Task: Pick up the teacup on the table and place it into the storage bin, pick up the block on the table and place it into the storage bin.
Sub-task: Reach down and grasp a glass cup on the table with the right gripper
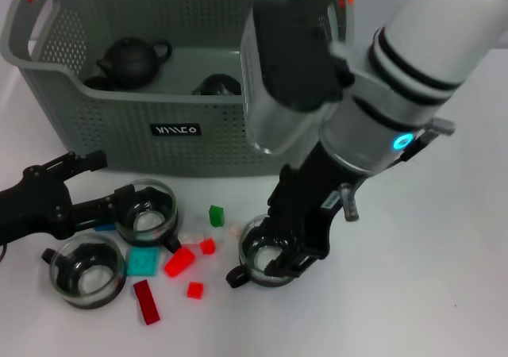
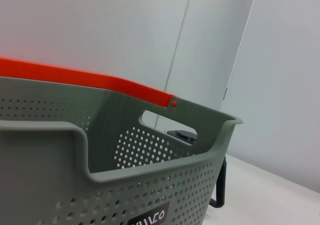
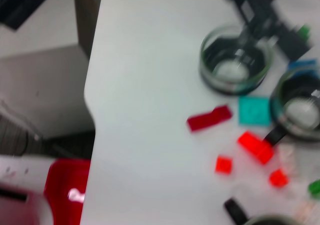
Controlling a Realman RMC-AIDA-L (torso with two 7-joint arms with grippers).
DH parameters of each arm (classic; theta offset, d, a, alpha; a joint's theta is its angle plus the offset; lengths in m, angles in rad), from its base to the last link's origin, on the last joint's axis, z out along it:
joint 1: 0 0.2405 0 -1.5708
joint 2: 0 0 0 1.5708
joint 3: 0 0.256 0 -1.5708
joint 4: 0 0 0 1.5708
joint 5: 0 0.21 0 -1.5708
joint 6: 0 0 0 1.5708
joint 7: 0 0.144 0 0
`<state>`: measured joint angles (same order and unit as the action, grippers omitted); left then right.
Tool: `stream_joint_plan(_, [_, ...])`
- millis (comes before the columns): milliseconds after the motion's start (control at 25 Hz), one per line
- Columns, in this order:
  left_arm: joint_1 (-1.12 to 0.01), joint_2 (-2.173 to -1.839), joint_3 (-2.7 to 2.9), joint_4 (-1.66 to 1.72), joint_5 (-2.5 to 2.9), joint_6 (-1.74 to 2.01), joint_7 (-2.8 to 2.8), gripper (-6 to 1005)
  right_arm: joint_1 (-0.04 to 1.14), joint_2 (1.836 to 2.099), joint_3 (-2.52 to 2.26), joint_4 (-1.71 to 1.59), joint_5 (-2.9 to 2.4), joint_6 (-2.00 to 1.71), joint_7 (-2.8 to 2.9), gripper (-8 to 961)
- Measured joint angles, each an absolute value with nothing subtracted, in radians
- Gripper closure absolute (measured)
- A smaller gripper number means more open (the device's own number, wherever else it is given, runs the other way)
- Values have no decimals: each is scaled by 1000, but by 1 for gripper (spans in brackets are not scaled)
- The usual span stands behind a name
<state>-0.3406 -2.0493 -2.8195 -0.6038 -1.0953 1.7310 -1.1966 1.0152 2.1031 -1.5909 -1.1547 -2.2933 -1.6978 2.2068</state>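
Sitting on the white tabletop (image 1: 444, 293) in front of the bin (image 1: 127, 127), one glass cup (image 1: 264, 255) has the right tool (image 1: 287, 250) above it, black fingers partly open over its rim. Two more cups stand to the robot's left: one (image 1: 146, 211) by the left tool (image 1: 111, 208), which reaches in at its side, its fingers fully open, and another (image 1: 87, 271) nearer the front edge. Red (image 1: 180, 261), teal (image 1: 144, 261) and green (image 1: 216, 215) blocks lie scattered between the cups. Inside the bin rests a dark teapot (image 1: 132, 61).
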Motion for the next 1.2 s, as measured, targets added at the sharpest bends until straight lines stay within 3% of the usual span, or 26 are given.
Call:
stream_joint_plan(400, [-341, -2054, -2819, -603, -1095, 1730, -1193, 112, 947, 2106, -1698, -1132, -2289, -1630, 2009, 394])
stream_joint_plan(1200, [-339, -2059, -2821, -600, -1095, 1729, -1192, 111, 946, 2108, -1813, -985, -2324, -1427, 2008, 393])
